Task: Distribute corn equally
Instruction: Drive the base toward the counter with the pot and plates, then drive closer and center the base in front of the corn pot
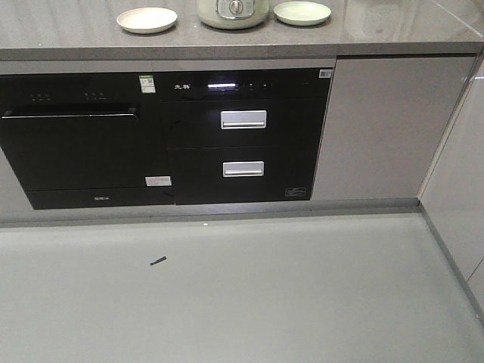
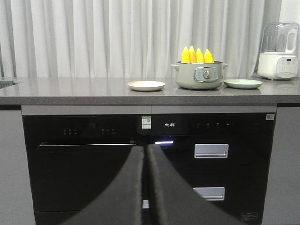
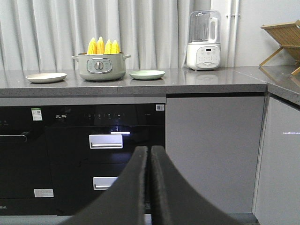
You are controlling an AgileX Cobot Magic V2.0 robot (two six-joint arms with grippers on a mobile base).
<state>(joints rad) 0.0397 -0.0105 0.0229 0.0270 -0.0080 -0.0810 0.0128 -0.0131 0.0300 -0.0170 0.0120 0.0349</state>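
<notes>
Several yellow corn cobs point(image 2: 197, 55) stand upright, tips up, in a pale green cooker pot point(image 2: 200, 75) on the grey counter; the right wrist view shows the same corn point(image 3: 103, 47) in the pot point(image 3: 100, 67). A cream plate point(image 2: 146, 85) lies left of the pot and a light green plate point(image 2: 243, 83) right of it. My left gripper point(image 2: 145, 149) is shut with nothing in it, low in front of the black appliances, far short of the counter. My right gripper point(image 3: 150, 150) is likewise shut and empty, below counter height.
Black built-in appliances with two silver drawer handles point(image 1: 243, 119) fill the cabinet front under the counter point(image 1: 423, 34). A white blender point(image 3: 203, 42) stands at the counter's right and a wooden rack point(image 3: 283, 40) in the corner. A small dark scrap point(image 1: 158, 261) lies on the grey floor.
</notes>
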